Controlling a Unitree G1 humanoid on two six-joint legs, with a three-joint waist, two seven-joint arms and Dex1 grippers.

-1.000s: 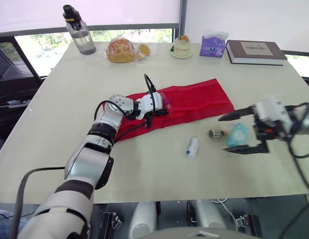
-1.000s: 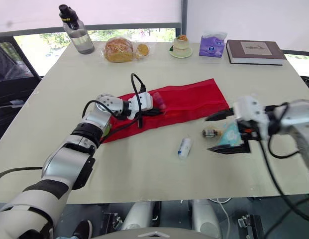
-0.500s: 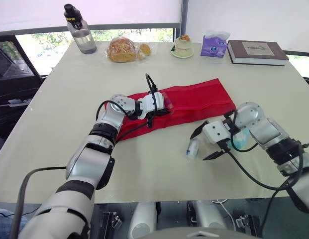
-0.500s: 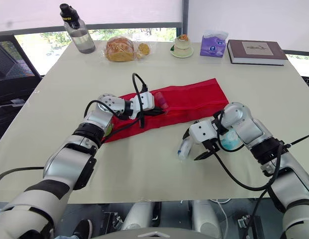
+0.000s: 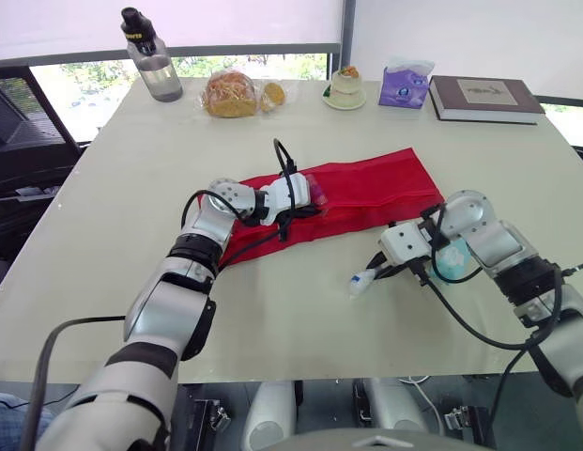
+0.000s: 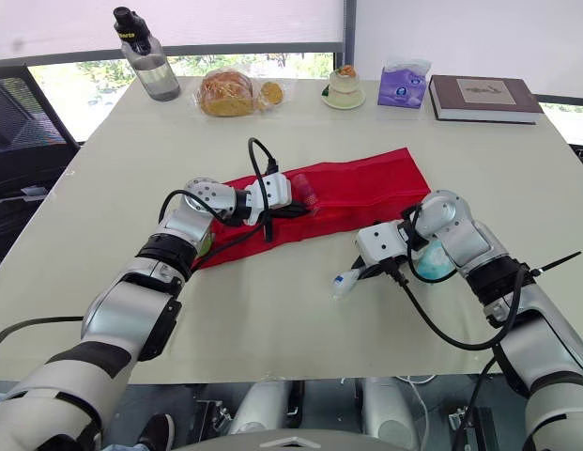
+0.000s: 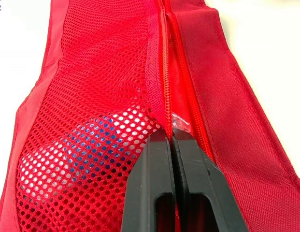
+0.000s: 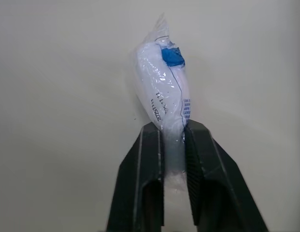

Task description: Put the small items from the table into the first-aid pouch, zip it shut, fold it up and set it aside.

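The red first-aid pouch lies flat and unzipped across the middle of the table. My left gripper is shut on the mesh edge beside the pouch's zipper; from the head it shows at the pouch's left part. A bluish item lies under the mesh. My right gripper is shut on a white plastic-wrapped packet with a blue mark. The packet sits just in front of the pouch. A teal item lies on the table, partly hidden behind my right arm.
Along the far edge stand a water bottle, bagged bread, a small cake on a plate, a purple tissue pack and a book. Bare tabletop lies in front of the pouch.
My right gripper swung left from beside the teal item to the white packet and closed on it; the packet now tilts. The left gripper has stayed on the pouch.
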